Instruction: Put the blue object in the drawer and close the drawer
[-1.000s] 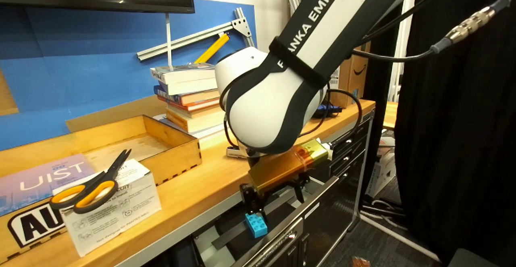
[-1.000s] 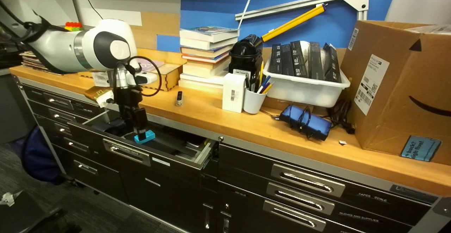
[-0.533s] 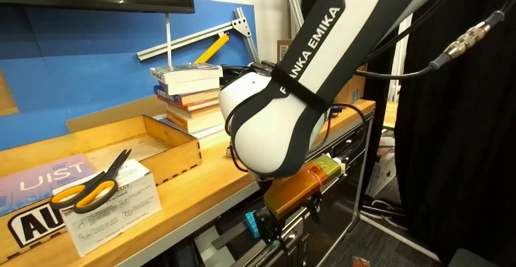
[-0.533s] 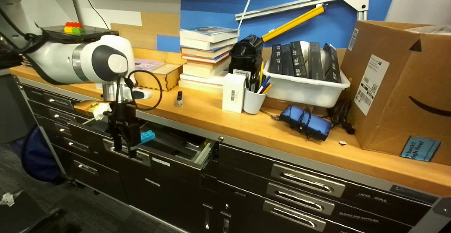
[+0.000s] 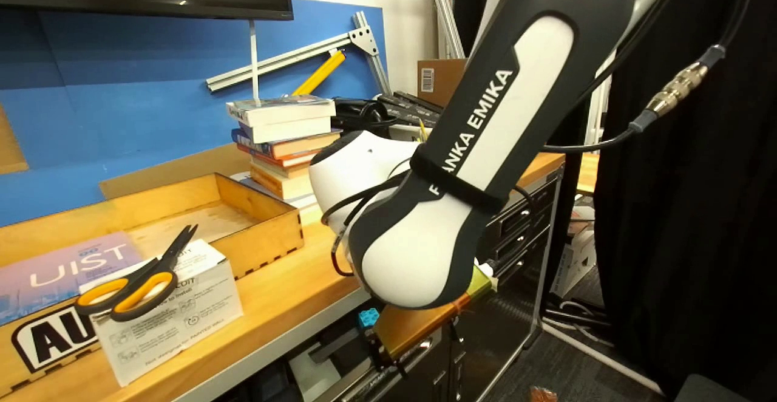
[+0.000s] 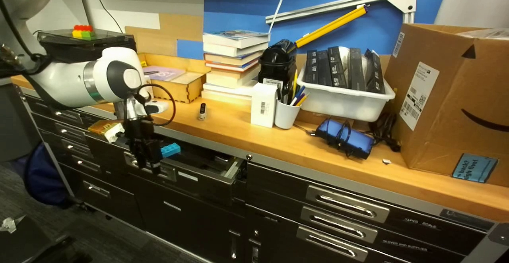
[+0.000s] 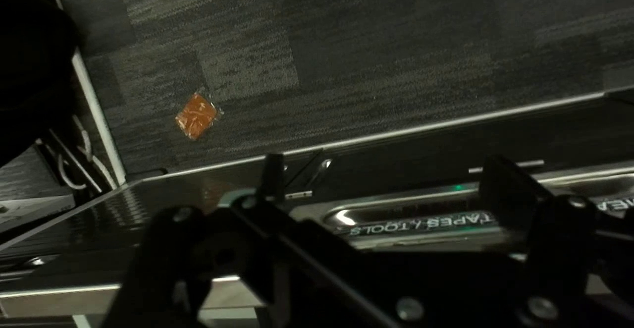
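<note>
Blue block [image 6: 170, 150] sits in the drawer [image 6: 204, 187] | my fingers [image 7: 512, 189] are spread, empty, by its front | I should push square, steady, till it's flush

**Illumination and Focus**

Both exterior views: bench [image 5: 285, 286] brightly lit. In an exterior view, the curtain [image 5: 686, 207] at right reads near black. Metal handles [image 6: 346, 206] carry glare streaks. Wrist view: dim; gripper [image 7: 391, 179] dark, out of focus.

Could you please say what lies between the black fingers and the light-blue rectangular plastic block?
The dark metal drawer front: fingers outside, block inside, in an exterior view.
</note>
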Controlling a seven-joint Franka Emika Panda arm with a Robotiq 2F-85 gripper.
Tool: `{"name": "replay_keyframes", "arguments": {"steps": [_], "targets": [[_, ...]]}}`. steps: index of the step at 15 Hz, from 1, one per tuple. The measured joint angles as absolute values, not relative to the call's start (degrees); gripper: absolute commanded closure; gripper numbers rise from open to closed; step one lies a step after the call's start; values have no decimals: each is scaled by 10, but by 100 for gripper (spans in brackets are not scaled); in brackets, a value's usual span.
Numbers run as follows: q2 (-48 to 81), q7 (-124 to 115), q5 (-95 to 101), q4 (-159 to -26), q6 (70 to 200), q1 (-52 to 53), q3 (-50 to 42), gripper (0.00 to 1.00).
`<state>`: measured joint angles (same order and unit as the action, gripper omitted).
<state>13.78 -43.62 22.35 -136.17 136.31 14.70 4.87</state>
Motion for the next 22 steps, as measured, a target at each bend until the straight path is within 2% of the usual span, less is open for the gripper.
{"name": "replay_keyframes", "arguments": {"steps": [13, 18, 22], "targets": [[198, -749, 390, -1291, 1439, 203, 4, 0], [175, -747, 382, -1300, 1434, 197, 10, 0], [98, -639, 290, -1314, 1406, 168, 36, 0]]}}
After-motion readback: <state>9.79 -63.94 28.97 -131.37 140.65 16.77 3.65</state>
